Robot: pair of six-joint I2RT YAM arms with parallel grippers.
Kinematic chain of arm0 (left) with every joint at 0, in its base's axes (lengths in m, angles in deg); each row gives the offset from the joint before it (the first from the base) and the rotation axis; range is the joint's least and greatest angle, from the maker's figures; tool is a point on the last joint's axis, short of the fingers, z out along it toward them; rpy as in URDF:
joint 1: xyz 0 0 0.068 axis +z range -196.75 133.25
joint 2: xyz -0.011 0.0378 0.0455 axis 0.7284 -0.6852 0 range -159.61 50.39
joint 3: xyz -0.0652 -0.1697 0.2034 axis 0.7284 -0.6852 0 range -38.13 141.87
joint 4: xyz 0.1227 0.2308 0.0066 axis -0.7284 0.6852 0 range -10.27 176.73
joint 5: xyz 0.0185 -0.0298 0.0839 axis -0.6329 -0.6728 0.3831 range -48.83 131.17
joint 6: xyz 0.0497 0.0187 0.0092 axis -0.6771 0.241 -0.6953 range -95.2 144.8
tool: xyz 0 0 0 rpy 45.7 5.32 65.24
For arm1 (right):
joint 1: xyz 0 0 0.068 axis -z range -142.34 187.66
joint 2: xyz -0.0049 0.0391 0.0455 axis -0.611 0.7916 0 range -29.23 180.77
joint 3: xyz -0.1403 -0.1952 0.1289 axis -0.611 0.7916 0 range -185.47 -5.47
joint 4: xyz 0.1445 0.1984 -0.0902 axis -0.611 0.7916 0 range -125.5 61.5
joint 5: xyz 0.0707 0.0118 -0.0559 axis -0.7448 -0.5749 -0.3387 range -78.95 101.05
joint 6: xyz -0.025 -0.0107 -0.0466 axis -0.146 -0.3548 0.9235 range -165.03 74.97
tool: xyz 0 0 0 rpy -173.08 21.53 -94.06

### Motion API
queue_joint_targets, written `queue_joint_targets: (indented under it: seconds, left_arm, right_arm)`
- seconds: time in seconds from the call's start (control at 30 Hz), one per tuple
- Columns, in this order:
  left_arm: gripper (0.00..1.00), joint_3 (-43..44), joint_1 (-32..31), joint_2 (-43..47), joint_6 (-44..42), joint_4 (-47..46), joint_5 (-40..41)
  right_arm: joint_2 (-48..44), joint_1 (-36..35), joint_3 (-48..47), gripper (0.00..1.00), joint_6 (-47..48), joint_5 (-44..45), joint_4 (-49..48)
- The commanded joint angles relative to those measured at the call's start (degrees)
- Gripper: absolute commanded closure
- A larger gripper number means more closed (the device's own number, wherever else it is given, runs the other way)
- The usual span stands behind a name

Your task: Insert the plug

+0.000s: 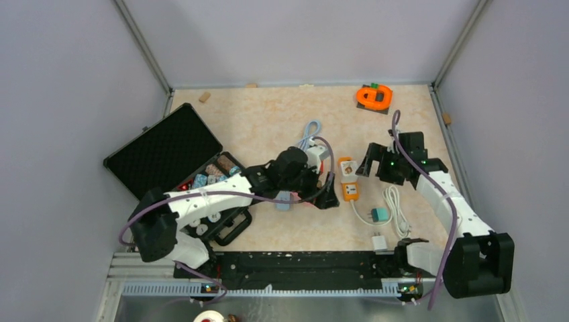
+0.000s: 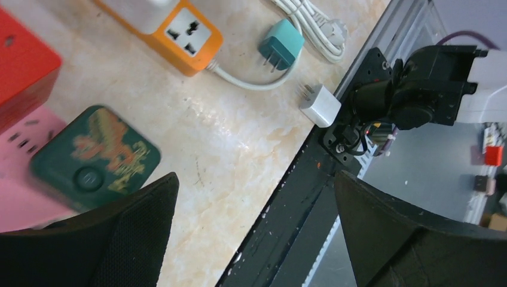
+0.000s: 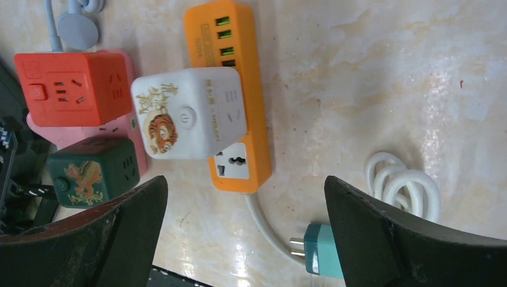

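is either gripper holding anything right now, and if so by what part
Nothing is held. The left gripper and the right gripper are both open and empty; the teal plug lies loose on the table.

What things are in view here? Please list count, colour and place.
power strip: 1, orange, centre
tiger adapter: 1, white, on strip
socket blocks: 3, red, pink, green, left of strip
plug: 1, teal, right of strip
cord: 1, white, coiled by plug
charger: 1, white, near edge
case: 1, black, left, open
unclear object: 1, orange, far right
cable: 1, pale blue, beyond blocks
left gripper: 1, black, open
right gripper: 1, black, open
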Motion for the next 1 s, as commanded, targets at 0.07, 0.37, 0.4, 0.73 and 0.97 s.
queue_joint_targets:
  seconds: [0.07, 0.37, 0.4, 0.73, 0.97]
  left_arm:
    - [0.02, 9.3, -6.8, -9.6, -8.3, -3.9, 3.7]
    - [0.08, 26.0, -14.3, -28.8, -19.9, -1.8, 9.5]
    - [0.10, 27.7, -14.9, -30.7, -21.2, -1.6, 9.8]
    - [0.23, 38.8, -16.2, -43.7, -29.5, -0.7, 11.1]
    - [0.30, 41.0, -16.3, -48.6, -29.7, -1.1, 12.0]
  right_arm:
    - [-2.9, 7.7, 4.0, 0.01, -5.2, -6.6, -6.2]
    - [-3.4, 18.9, 6.2, 0.01, -5.5, -10.2, -5.2]
    - [-3.5, 19.6, 6.3, 0.01, -5.7, -10.3, -5.2]
    - [-1.5, 28.6, 7.9, 0.01, -6.8, -18.2, -7.9]
    - [0.5, 30.4, 7.7, 0.01, -6.1, -21.1, -8.3]
